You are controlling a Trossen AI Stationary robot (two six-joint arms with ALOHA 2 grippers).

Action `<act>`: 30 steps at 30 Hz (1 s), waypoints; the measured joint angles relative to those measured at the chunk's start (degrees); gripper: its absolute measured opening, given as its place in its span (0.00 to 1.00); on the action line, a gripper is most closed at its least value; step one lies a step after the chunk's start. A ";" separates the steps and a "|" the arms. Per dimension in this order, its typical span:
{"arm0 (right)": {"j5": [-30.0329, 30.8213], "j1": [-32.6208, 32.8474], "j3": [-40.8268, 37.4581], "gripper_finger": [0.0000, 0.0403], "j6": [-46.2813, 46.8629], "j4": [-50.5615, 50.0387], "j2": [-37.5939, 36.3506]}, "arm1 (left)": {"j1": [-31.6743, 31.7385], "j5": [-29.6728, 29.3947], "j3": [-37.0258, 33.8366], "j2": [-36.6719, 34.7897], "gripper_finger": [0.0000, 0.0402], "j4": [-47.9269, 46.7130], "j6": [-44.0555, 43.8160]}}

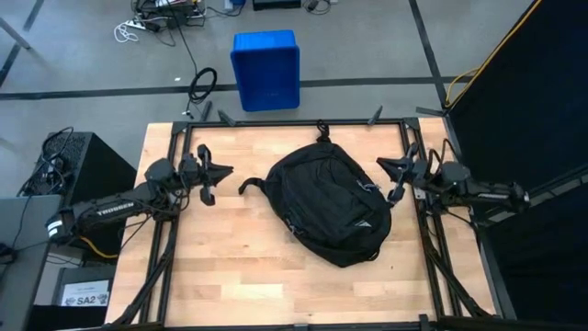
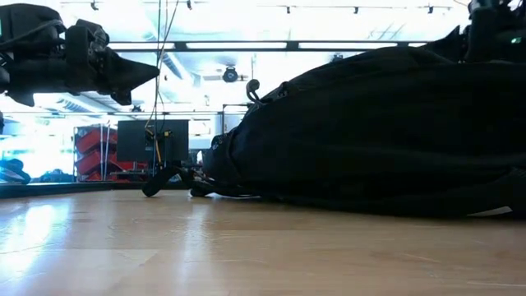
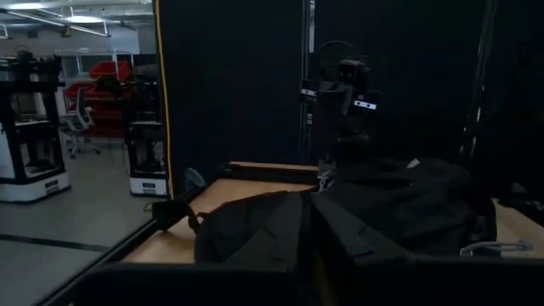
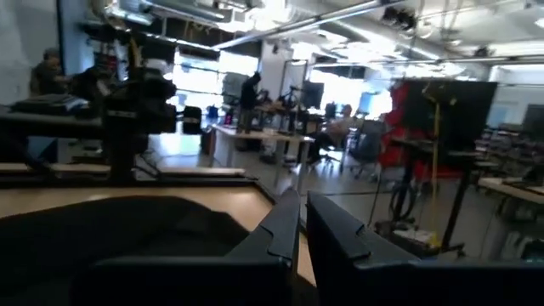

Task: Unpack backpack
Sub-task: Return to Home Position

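The black backpack [image 1: 333,204] lies flat on the middle of the wooden table, its top handle [image 1: 322,131] toward the far edge. One strap [image 1: 250,185] trails out to the left. Thin white stripes [image 1: 366,222] show on its right side. My left gripper [image 1: 228,170] hovers shut above the table, left of the backpack, pointing at it; it also shows in the low view [image 2: 152,72]. My right gripper [image 1: 380,164] hovers shut just off the backpack's far right side. Each wrist view looks past its own shut gripper [image 3: 308,228] [image 4: 303,223] over the backpack [image 3: 391,208] [image 4: 102,234].
A blue plastic bin [image 1: 265,69] stands on the floor beyond the far edge. A black metal frame [image 1: 294,122] runs round the table. A black curtain [image 1: 524,101] stands at the right. Bare wood [image 1: 230,276] lies near the front. People [image 4: 251,98] are in the room behind.
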 joint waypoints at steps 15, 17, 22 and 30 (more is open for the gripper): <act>-10.42 -16.47 -2.88 0.00 11.65 -7.44 0.09 | 0.36 1.19 0.00 0.02 0.00 -0.23 0.24; -10.44 -16.58 -5.07 0.00 11.59 -4.54 0.07 | 0.36 1.18 0.00 0.02 0.00 -0.51 0.25; -12.89 -16.54 -6.48 0.00 12.87 -0.95 1.47 | 0.36 1.09 0.00 0.04 0.00 -1.67 -0.04; -10.29 -16.56 -6.50 0.02 15.57 -0.71 1.42 | 0.34 1.07 0.00 0.04 0.00 -1.51 0.37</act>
